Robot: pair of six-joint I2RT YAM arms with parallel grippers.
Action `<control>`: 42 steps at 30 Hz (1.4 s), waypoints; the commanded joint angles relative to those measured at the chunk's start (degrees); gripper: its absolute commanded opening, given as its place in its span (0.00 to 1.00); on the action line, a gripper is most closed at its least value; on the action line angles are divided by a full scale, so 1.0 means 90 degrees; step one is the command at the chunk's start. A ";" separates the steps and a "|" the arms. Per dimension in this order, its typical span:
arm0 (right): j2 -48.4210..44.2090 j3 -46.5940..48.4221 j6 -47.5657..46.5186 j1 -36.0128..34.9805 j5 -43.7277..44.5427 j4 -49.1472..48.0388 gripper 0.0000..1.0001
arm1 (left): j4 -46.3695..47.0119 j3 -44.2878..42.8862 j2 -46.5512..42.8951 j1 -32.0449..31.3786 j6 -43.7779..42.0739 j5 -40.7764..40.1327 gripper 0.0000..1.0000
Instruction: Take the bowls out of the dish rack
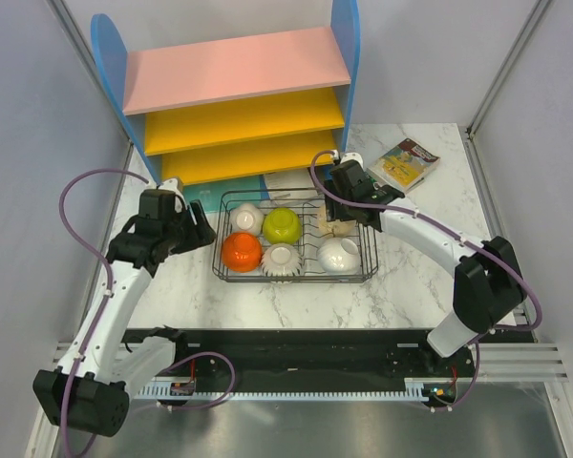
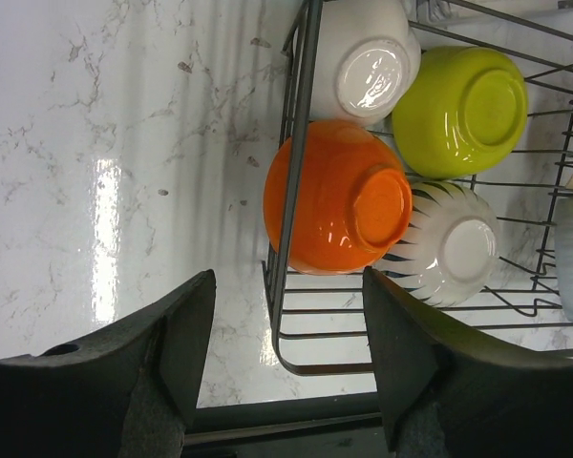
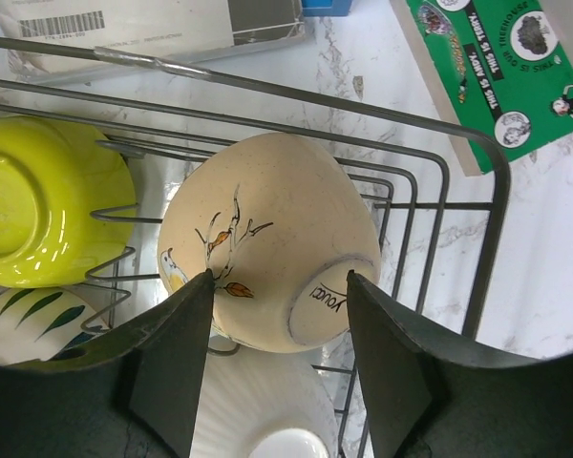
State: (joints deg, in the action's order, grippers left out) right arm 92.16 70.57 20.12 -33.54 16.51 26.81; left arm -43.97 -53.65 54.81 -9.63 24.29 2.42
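The black wire dish rack holds several bowls upside down or tipped: orange, lime green, plain white, white with dark leaves, ribbed white and a cream one. My left gripper hangs open over the rack's near-left corner, just short of the orange bowl. My right gripper is open above the cream bowl, painted with a bird and branch. This bowl leans on the prongs at the rack's back right. Neither gripper holds anything.
A blue shelf unit with pink and yellow boards stands right behind the rack. A green-backed book lies on the marble at the back right. Grey walls close both sides. A black rail runs along the near edge.
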 commanded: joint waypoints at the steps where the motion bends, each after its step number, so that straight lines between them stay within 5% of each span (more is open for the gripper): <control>1: -0.0152 -0.0096 -0.0204 0.0172 0.0695 0.0693 0.64 | 0.0266 -0.0230 0.0131 -0.0180 -0.0336 -0.0219 0.70; 9: -0.0532 -0.0497 -0.0263 0.0348 0.0598 0.0606 0.65 | 0.0607 -0.0767 0.0667 -0.1135 -0.0531 -0.0825 0.72; 24: -0.0991 -0.0019 -0.0165 0.0358 -0.0340 0.0586 0.72 | 0.1515 -0.1626 0.2102 -0.2464 -0.0404 -0.0542 0.74; 30: -0.1674 0.0148 -0.0068 0.0416 -0.0438 0.0605 0.79 | 0.2354 -0.2115 0.3030 -0.2748 -0.0366 0.0958 0.75; 42: -0.3160 -0.0506 0.0079 0.0670 0.0021 0.0703 0.83 | 0.2843 -0.3394 0.5277 -0.3217 -0.0327 0.2054 0.75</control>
State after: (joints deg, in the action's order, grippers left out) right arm 65.28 68.36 20.27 -28.08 14.57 32.12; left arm -22.70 -80.71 98.78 -38.35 21.98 14.02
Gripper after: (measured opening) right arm 0.826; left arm 0.753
